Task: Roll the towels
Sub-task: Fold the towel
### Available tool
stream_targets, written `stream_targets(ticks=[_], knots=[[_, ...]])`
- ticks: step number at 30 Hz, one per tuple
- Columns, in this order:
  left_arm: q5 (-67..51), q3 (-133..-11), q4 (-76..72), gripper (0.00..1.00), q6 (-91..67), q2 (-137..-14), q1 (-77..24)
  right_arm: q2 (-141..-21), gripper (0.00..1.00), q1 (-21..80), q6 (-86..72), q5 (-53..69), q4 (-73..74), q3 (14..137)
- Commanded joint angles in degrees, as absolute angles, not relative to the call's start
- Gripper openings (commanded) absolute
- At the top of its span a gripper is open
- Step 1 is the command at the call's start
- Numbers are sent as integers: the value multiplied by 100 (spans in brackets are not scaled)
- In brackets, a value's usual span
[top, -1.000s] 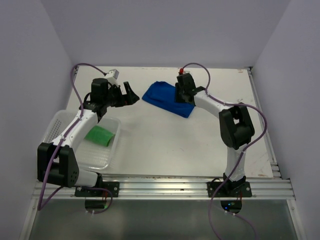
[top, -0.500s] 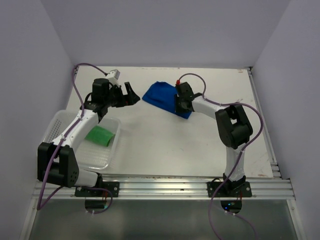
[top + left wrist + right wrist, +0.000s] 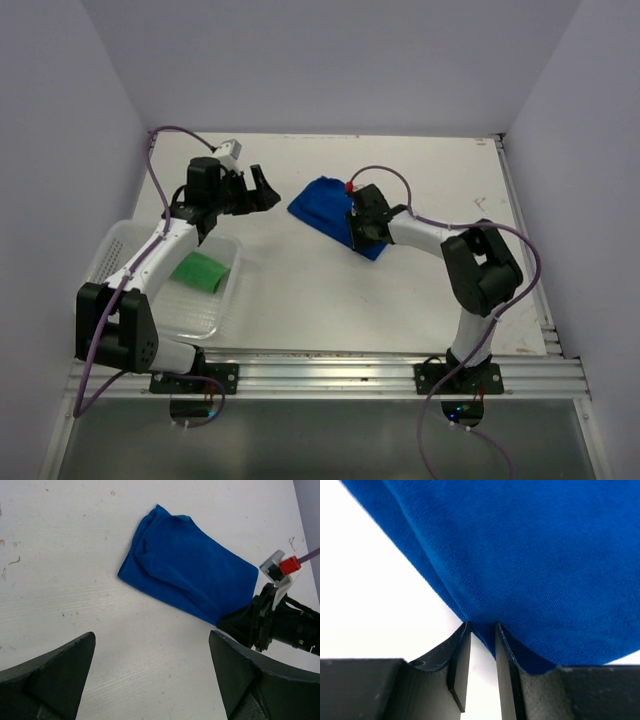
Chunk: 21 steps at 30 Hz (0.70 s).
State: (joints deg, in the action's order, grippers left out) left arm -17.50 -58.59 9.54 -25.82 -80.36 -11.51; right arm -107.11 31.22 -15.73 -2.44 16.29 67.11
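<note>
The royal blue towel (image 3: 322, 205) lies bunched and folded on the white table at mid back; it also shows in the left wrist view (image 3: 190, 575) and fills the right wrist view (image 3: 520, 555). My right gripper (image 3: 358, 230) is part open at the blue towel's near right edge, which lies between the fingertips (image 3: 482, 628). My left gripper (image 3: 262, 187) is open and empty, hovering left of the blue towel (image 3: 152, 645). The bright green towel (image 3: 198, 271) lies folded inside the white basket.
The white perforated basket (image 3: 110, 245) stands at the near left beside the left arm. The right arm's wrist (image 3: 280, 622) shows at the right of the left wrist view. Pale grey walls enclose the table on three sides.
My right gripper has moved nearer, down to the blue towel's near edge, and the towel has shifted a little with it. The left gripper has barely moved.
</note>
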Motion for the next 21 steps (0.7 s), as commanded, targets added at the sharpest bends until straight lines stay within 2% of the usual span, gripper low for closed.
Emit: stream_targets(ticks=[1, 6, 10, 11, 14, 17, 21], knots=[[-1661, -5897, 844, 100, -2408, -8007, -1230, -10328, 29, 3357, -1292, 280, 2486, 6153], [-1565, -5897, 852, 100, -2382, -7963, -1274, -9512, 30, 3874, -844, 318, 3223, 5784], [-1538, -5897, 861, 100, -2373, -7972, -1301, -9343, 31, 4034, -695, 282, 3751, 5696], [-1512, -5897, 861, 100, -2364, -7980, -1318, -9256, 38, 4034, -755, 159, 3779, 5669], [-1477, -5897, 879, 100, -2347, -7998, -1362, -8624, 51, 4025, -1114, -174, 3473, 5485], [-1450, -5915, 896, 100, -2329, -8051, -1424, -7903, 55, 4008, -1852, -989, 3165, 5493], [-1406, -5950, 949, 100, -2294, -8104, -1503, -7164, 56, 3623, -2565, -1063, 2656, 5310]])
